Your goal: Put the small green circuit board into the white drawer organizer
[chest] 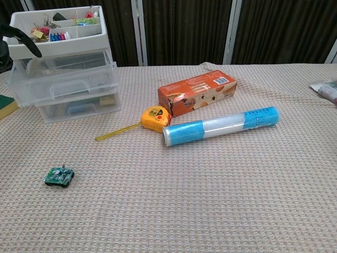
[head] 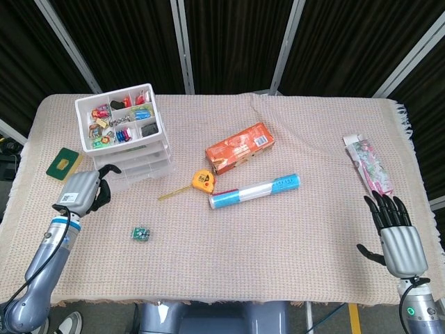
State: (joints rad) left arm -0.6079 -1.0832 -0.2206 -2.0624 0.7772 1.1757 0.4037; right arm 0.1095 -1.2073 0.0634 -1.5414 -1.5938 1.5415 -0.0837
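The small green circuit board (head: 141, 234) (chest: 59, 176) lies flat on the woven cloth, in front of the white drawer organizer (head: 124, 129) (chest: 63, 31). The organizer's top tray holds several small coloured items, and two clear drawers sit below it. The top clear drawer (chest: 63, 76) stands out forward of the other one. My left hand (head: 83, 191) (chest: 10, 45) is at that drawer's left front corner with its fingers (chest: 23, 36) curled around it, a short way behind and left of the board. My right hand (head: 398, 233) is held open above the near right edge, far from everything.
An orange box (head: 240, 147), a yellow tape measure (head: 202, 181) with its tape drawn out, and a blue-and-white roll (head: 254, 191) lie mid-table. A green pad (head: 64, 163) sits left of the organizer. A printed packet (head: 368, 163) lies at the right.
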